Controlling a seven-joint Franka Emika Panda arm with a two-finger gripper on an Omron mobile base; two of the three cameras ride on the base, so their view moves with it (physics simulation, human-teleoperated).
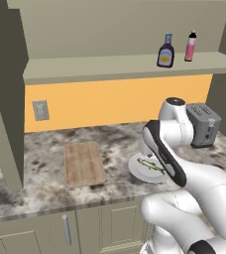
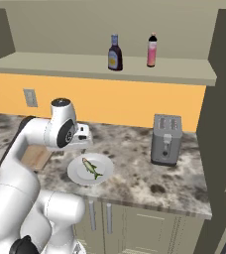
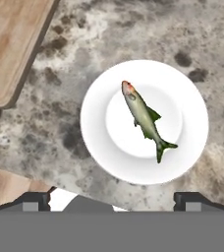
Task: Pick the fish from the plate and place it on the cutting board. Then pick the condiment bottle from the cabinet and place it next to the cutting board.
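The small silvery-green fish (image 3: 143, 119) lies diagonally in the middle of the round white plate (image 3: 99, 142) on the marbled counter. My gripper (image 3: 114, 201) hovers above the plate's near edge, open, its fingers wide apart and holding nothing. The wooden cutting board (image 1: 84, 162) lies left of the plate (image 1: 137, 172), a short gap between them. From the right base view the hand hangs just over the plate (image 2: 78, 174) and fish (image 2: 90, 167). The squat dark condiment bottle (image 1: 166, 51) with a yellow label stands upright on the beige-olive cabinet shelf (image 1: 95, 67).
A slim pink bottle (image 1: 190, 46) stands right of the condiment bottle on the shelf. A grey toaster (image 2: 166, 139) sits on the counter to the plate's right. A wall outlet (image 1: 40, 110) is on the orange backsplash. My arm's lower link partly covers the plate in the left base view.
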